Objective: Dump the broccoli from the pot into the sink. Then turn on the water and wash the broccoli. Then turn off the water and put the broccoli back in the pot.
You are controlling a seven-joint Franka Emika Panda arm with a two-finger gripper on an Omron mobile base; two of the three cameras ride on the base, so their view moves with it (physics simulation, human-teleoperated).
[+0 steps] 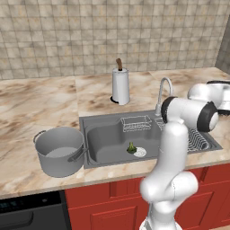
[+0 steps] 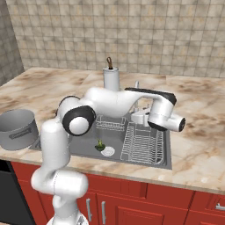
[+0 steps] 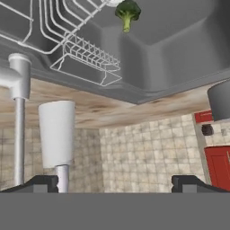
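arm links (image 1: 173, 152): were glossy white, thick and rounded, tube-like
joint caps (image 2: 78, 119): were white discs ringed by dark bands, set on the bulging white joints
forearm (image 2: 115, 99): was white with a black strip running along its top edge
wrist end (image 2: 167, 117): was a white cylinder closed by a dark face
finger tips (image 3: 42, 183): were small, dark and blocky, two of them

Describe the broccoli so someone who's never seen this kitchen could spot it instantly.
Find the dark grey sink set in the marble counter, right of the big grey pot. On the basin floor, beside the round pale drain, sits the broccoli. It is the one small green thing there, a floret with a paler stem, unlike the wire racks nearby.
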